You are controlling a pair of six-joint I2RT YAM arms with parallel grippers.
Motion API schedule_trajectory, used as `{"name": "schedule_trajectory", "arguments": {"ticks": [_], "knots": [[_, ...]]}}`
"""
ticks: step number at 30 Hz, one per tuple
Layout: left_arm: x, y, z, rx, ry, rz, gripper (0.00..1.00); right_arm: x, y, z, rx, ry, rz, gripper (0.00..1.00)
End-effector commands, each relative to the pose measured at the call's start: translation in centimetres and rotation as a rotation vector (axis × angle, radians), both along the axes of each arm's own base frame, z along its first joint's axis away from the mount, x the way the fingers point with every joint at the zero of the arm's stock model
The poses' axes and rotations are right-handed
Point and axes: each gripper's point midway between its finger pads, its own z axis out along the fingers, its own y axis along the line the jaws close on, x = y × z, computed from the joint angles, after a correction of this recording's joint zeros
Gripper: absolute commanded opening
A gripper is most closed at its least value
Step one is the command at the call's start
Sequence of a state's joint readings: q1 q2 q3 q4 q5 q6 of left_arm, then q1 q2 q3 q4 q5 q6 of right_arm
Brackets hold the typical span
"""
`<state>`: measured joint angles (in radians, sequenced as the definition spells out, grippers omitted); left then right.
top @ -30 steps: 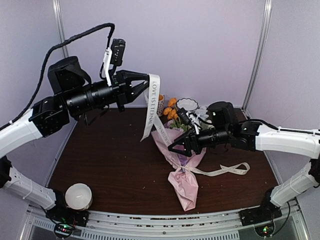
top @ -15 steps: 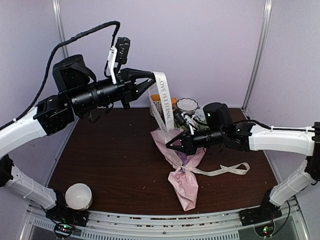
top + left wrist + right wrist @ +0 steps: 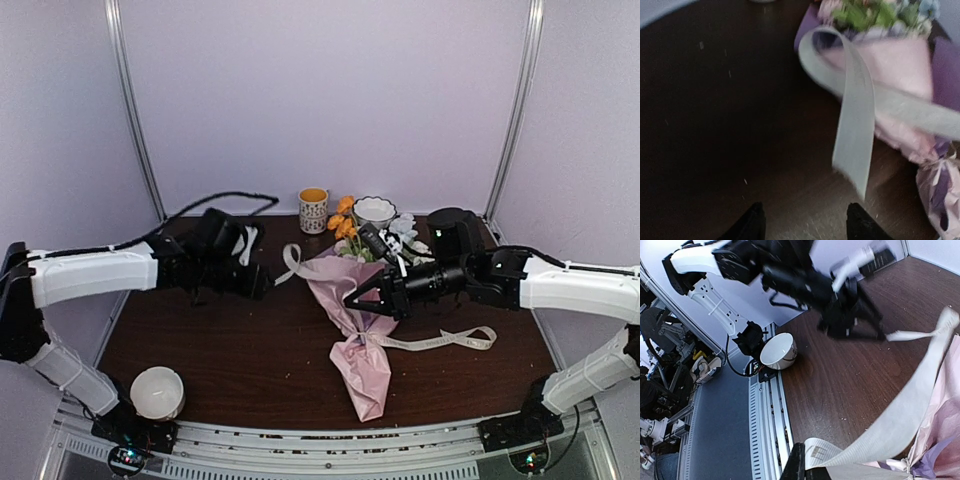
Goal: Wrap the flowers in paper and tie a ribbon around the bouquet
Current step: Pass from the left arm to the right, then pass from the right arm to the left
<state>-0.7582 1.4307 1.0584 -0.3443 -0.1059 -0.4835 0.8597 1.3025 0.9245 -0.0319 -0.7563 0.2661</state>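
Right gripper [image 3: 807, 470] first: jaws pressed together and clamped on the long flat cream-beige ribbon [image 3: 905, 405]. The ribbon comes straight out of its fingertips and sweeps away ahead of it towards the other arm. From overhead, right under those fingertips lies the bouquet [image 3: 350, 355], a cone of crinkly pink paper [image 3: 325, 272] with lilac showing at the folds. Its narrow end points towards the arm bases, and the ribbon is knotted round its neck. One tail lies flat on the dark brown wooden table [image 3: 200, 340], on the near side of the right forearm. On the far side of that gripper, at the cone's wide mouth, sit the orange, white and pale blue flowers [image 3: 345, 228].

Over to the left gripper [image 3: 806, 225]: fingers standing apart, nothing between them, low over the table. Just ahead of its tips a blurred loop of ribbon curls in the air; whether the ribbon's end touches the tips I cannot tell. Past the loop come the pink paper and the flower heads.

Well off to this gripper's near side a plain white round bowl [image 3: 157, 392] sits at the table's edge. Far beyond it stand a patterned mug with a yellow inside [image 3: 313, 208] and a white patterned bowl [image 3: 374, 210]
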Motion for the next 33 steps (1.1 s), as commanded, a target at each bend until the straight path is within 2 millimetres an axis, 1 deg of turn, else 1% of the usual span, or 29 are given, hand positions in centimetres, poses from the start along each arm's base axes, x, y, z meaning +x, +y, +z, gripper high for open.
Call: {"name": "schedule_trajectory", "arguments": {"ticks": [1, 2, 3, 6, 8, 11, 13, 15, 18, 21, 22, 26, 29, 31, 33], "knots": [[-5.4, 0.2, -8.2, 0.067, 0.258, -0.097, 0.64, -2.0, -0.6, 1.3, 0.019, -0.024, 0.079, 0.0], [-5.8, 0.1, -8.1, 0.067, 0.239, -0.115, 0.66, -2.0, -0.6, 1.1, 0.011, -0.024, 0.081, 0.0], [-6.0, 0.0, -7.5, 0.059, 0.204, -0.134, 0.69, -2.1, -0.7, 1.0, 0.005, -0.023, 0.083, 0.0], [-6.1, -0.9, -4.3, 0.04, 0.048, -0.224, 0.72, -2.1, -0.7, 0.7, -0.004, -0.015, 0.084, 0.0], [-7.1, -2.7, -1.6, 0.019, -0.078, -0.343, 0.71, -2.0, -0.7, 0.6, -0.002, -0.013, 0.078, 0.0], [-9.4, -6.3, 2.4, -0.02, -0.299, -0.542, 0.72, -1.9, -0.6, 0.7, 0.006, -0.014, 0.078, 0.0], [-10.6, -8.3, 4.1, -0.09, -0.397, -0.633, 0.74, -1.8, -0.6, 0.9, 0.013, -0.016, 0.074, 0.0], [-10.8, -9.7, 5.1, -0.182, -0.464, -0.658, 0.77, -1.4, -0.5, 1.0, 0.011, -0.019, 0.049, 0.0], [-10.7, -12.0, 5.6, -0.294, -0.519, -0.687, 0.78, -0.6, -0.5, 1.1, 0.023, -0.022, -0.001, 0.0], [-11.3, -14.5, 5.7, -0.344, -0.562, -0.731, 0.88, -0.3, -0.4, 1.3, 0.046, -0.006, -0.021, 0.0], [-11.5, -15.1, 6.1, -0.364, -0.599, -0.75, 0.89, -0.2, -0.4, 1.2, 0.048, -0.005, -0.027, 0.0], [-12.9, -16.8, 6.1, -0.441, -0.652, -0.841, 0.87, 0.2, -0.5, 1.2, 0.045, -0.011, -0.049, 0.0], [-13.4, -17.5, 6.0, -0.483, -0.658, -0.879, 0.8, 0.3, -0.6, 1.4, 0.046, -0.014, -0.053, 0.0], [-14.0, -18.0, 5.6, -0.504, -0.635, -0.925, 0.71, 0.3, -0.7, 1.2, 0.039, -0.011, -0.054, 0.0], [-14.0, -18.5, 5.0, -0.506, -0.602, -0.929, 0.51, 0.4, -0.8, 1.2, 0.038, -0.013, -0.06, 0.0]]}}
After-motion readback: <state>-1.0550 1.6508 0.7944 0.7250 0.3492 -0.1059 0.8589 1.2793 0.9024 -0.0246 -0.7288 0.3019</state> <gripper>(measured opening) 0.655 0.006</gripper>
